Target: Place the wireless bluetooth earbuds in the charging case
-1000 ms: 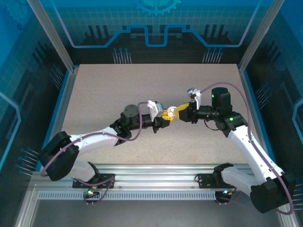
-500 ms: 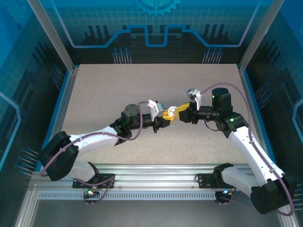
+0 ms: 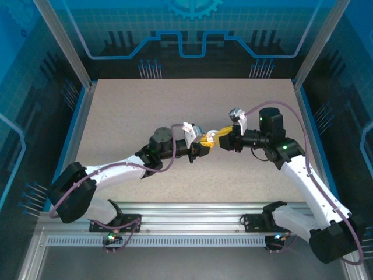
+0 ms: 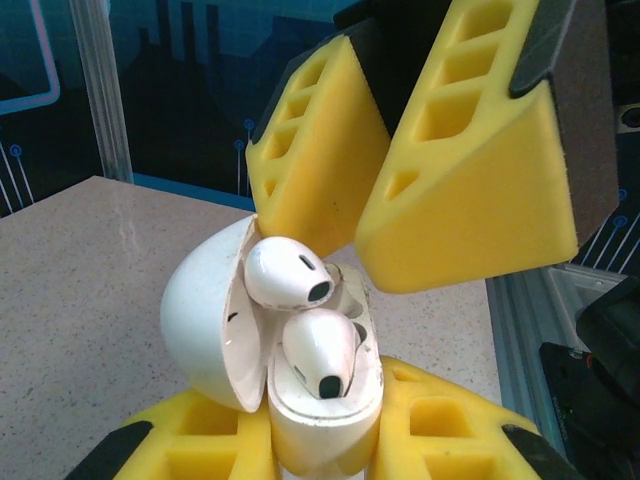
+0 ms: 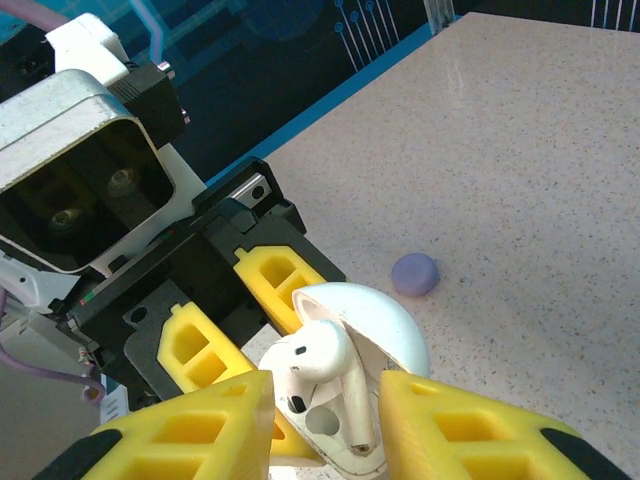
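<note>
Over the middle of the bench (image 3: 116, 116) I have the left gripper (image 4: 325, 435) clenched on the white charging case (image 4: 205, 320), whose lid stands open. One white earbud (image 4: 322, 350) sits in its well. A second white earbud (image 4: 285, 275) lies tilted across the other well, not seated. My right gripper (image 4: 362, 262) hangs just above it, fingers parted, grasping nothing. A small pale purple blob (image 5: 415, 273) lies on the bench beyond.

A speckled beige table (image 3: 134, 111) sits within blue circuit-patterned walls (image 3: 192, 29).
</note>
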Tool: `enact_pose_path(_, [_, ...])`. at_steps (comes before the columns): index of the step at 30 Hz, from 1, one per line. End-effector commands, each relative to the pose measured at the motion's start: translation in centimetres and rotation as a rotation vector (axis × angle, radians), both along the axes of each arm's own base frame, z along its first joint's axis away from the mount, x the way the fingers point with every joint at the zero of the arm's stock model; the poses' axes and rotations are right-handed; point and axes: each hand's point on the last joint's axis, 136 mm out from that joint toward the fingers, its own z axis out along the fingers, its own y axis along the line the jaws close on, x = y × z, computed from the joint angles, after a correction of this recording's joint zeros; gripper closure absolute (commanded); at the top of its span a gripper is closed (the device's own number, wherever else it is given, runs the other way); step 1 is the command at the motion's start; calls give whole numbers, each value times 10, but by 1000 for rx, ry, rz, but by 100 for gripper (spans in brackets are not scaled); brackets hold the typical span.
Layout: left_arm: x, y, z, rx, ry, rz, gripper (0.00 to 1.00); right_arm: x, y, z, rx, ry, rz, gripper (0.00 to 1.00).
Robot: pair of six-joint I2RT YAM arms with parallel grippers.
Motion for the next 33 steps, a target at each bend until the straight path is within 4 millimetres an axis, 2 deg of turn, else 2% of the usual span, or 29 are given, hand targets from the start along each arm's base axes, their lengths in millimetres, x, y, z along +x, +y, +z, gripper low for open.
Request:
enact_pose_path(1, [-12, -8, 42, -77, -106, -69, 83, 1, 4, -6, -40, 10, -1, 65])
enact_pose_path(13, [-8, -10, 37, -39, -88, -60, 83, 3, 5, -6, -81, 5, -17, 64])
enact_pose_path(22, [-10, -11, 36, -34, -89, -69, 83, 6, 8, -14, -106, 32, -37, 62])
enact_pose_path(33, [-9, -9, 35, -20, -96, -56, 83, 18, -3, -22, -141, 47, -147, 67])
